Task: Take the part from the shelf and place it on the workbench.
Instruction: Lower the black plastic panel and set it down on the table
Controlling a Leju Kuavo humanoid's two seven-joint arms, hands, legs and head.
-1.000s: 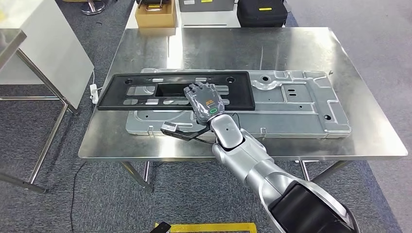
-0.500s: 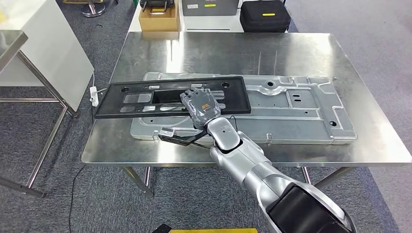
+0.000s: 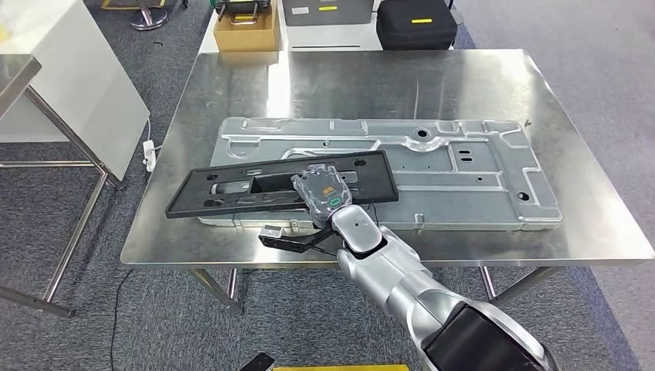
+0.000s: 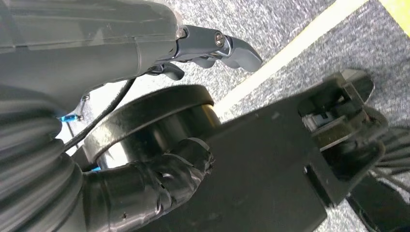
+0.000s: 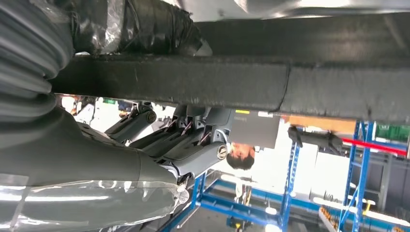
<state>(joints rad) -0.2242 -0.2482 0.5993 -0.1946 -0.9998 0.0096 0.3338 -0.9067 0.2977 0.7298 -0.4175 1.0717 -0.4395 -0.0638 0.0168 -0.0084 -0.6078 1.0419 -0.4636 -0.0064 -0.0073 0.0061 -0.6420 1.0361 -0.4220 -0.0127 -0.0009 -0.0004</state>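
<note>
In the head view, a long black part [image 3: 282,186] is seen held by the right hand [image 3: 324,193] over the steel counter [image 3: 402,77]. The part is tilted, one long edge lying across a large silver stamped panel [image 3: 463,174] that rests flat on the counter, its left end reaching past the panel's left edge. The hand is closed on the part near its middle, the back of the hand facing up and the fingers reaching over the part's top. A cardboard box [image 3: 247,35] and a black case [image 3: 421,22] are seen on a white surface beyond the counter.

In the left wrist view, the left hand [image 4: 212,48] is seen above grey carpet [image 4: 309,63] crossed by a pale line; its fingers [image 4: 239,53] are extended, with nothing between them.

In the right wrist view, the part's black edge [image 5: 270,87] runs across the picture, and the right hand's fingers [image 5: 193,145] are seen curled over its top side.
</note>
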